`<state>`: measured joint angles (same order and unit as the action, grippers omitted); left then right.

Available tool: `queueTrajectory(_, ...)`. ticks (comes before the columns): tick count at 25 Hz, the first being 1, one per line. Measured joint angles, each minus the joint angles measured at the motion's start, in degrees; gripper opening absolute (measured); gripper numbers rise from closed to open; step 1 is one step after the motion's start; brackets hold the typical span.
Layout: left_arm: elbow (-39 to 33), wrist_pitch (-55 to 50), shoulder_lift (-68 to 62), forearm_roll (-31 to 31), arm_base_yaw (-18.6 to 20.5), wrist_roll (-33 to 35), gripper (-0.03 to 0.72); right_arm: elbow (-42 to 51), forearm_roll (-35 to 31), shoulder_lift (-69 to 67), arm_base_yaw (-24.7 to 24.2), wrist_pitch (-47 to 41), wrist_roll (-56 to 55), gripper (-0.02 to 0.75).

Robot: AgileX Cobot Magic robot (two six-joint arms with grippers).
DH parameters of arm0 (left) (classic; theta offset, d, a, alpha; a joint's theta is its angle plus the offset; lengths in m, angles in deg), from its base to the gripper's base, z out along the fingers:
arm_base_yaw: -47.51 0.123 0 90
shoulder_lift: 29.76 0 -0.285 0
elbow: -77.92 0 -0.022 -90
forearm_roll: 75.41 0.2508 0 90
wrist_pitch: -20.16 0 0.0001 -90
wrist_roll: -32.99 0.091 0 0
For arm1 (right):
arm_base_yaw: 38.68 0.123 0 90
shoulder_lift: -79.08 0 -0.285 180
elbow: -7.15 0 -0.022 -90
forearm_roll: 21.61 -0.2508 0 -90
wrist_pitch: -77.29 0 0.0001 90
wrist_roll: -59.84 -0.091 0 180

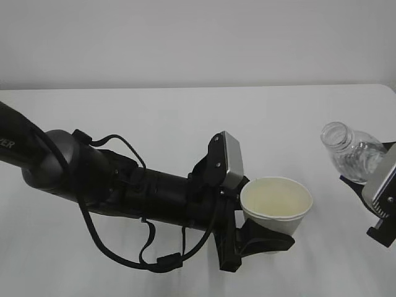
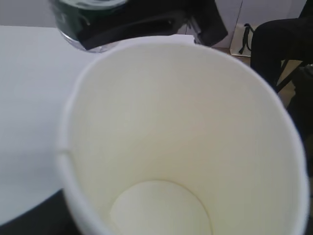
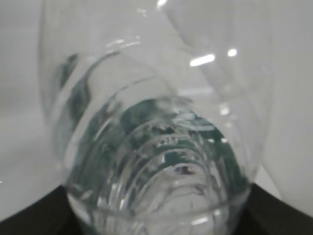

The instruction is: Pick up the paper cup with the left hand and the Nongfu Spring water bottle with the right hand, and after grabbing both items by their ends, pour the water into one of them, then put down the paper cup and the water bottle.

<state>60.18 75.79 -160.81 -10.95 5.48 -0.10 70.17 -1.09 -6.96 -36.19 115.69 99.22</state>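
Note:
My left gripper (image 1: 267,242) is shut on the lower part of the white paper cup (image 1: 276,204) and holds it above the table, mouth up and tipped slightly toward the camera. In the left wrist view the paper cup (image 2: 176,137) fills the frame, and its cream inside looks dry. At the right edge my right gripper (image 1: 364,180) is shut on the base of the clear Nongfu Spring water bottle (image 1: 351,151). The uncapped neck leans up and left, apart from the cup's rim. The bottle's ribbed wall (image 3: 156,147) fills the right wrist view. Whether water is inside, I cannot tell.
The white table (image 1: 154,117) runs back to a pale wall. The left arm's thick body and looping cables (image 1: 117,185) lie across the left half. In the left wrist view a dark chair (image 2: 283,49) stands beyond the table's far edge.

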Motion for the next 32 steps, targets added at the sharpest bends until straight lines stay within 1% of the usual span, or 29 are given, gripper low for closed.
queueTrajectory(8, 0.0, 0.4, 0.0, 0.2, 0.0, 0.0, 0.446, 0.0, -0.1, 0.0, 0.0, 0.2, 5.3, 0.454)
queueTrajectory(32, 0.0, 0.5, 0.0, 0.7, -0.1, -0.4, 0.446, 0.0, 0.0, 0.0, 0.0, 2.1, 12.2, 0.454)
